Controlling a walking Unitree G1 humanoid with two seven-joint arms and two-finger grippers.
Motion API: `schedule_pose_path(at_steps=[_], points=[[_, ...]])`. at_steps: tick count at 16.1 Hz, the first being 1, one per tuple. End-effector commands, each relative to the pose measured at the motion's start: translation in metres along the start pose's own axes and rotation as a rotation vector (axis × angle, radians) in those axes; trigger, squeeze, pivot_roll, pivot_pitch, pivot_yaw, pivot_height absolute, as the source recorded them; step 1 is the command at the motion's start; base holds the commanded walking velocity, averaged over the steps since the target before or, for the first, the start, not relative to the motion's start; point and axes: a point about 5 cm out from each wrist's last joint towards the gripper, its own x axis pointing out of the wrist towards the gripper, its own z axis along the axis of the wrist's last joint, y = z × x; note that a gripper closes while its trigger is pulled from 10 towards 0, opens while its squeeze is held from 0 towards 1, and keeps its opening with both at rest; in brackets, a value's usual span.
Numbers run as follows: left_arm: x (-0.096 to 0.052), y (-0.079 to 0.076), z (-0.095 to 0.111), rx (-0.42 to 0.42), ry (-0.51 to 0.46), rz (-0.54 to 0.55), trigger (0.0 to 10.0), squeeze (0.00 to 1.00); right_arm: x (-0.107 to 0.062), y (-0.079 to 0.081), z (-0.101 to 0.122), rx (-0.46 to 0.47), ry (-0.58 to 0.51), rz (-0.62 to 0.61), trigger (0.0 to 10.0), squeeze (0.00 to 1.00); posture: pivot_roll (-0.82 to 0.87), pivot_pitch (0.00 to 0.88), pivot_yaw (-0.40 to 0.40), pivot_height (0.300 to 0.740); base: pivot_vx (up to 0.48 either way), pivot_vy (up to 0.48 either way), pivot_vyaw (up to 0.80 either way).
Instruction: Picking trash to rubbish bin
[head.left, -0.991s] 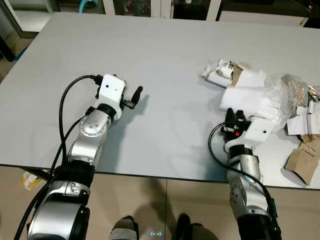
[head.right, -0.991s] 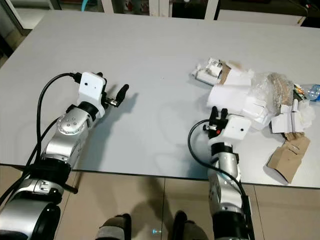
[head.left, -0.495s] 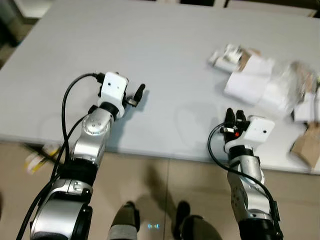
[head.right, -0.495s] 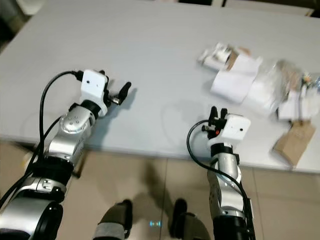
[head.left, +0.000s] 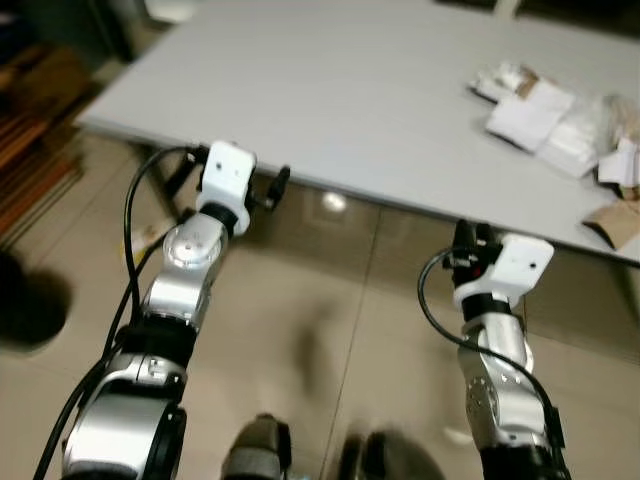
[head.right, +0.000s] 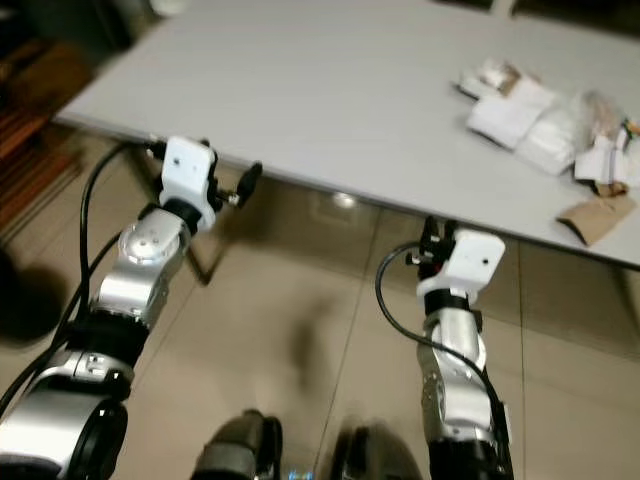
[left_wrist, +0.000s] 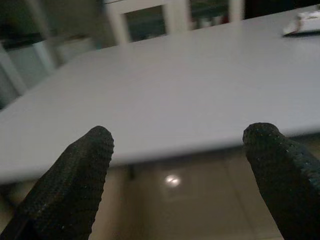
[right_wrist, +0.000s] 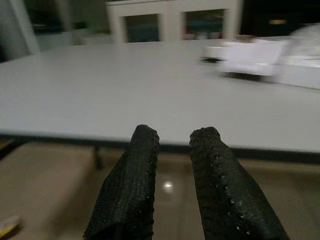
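The trash (head.left: 545, 115) is a heap of white paper, clear plastic and packets at the far right of the grey table (head.left: 350, 90); a brown cardboard piece (head.right: 597, 215) lies by the table's near edge. The heap is also visible as white trash (right_wrist: 250, 52) far beyond the right fingers. My left gripper (left_wrist: 180, 145) is open and empty, level with the table's near edge over the floor. My right gripper (right_wrist: 175, 137) is slightly open with nothing in it, held over the tiles short of the table edge, well short of the heap.
Beige tiled floor (head.left: 330, 330) lies under both arms. Brown wooden furniture (head.left: 40, 110) stands at the left, with a dark object (head.left: 25, 310) below it. White cabinets (right_wrist: 170, 20) stand behind the table. My feet (head.right: 240, 450) are at the bottom.
The whole picture has shifted: the camera has backed off and the table now lies farther ahead. Both grippers, earlier over the tabletop, are now off it above the floor. Finger states look unchanged.
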Motion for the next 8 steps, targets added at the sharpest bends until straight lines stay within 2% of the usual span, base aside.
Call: schedule_pose_path(at_steps=[1, 8], points=[[-0.0029, 0.0034, -0.0033, 0.001, 0.011, 0.011, 10.0, 0.00, -0.0004, 0.0027, 0.0009, -0.004, 0.002, 0.006, 10.0, 0.00, 0.35, 0.189, -0.024, 0.740, 0.000, 0.000, 0.00], [-0.0016, 0.0014, -0.0046, -0.006, 0.015, 0.012, 10.0, 0.00, -0.0013, -0.0002, 0.0033, -0.019, 0.004, 0.002, 10.0, 0.00, 0.34, 0.183, -0.035, 0.740, 0.000, 0.000, 0.00]])
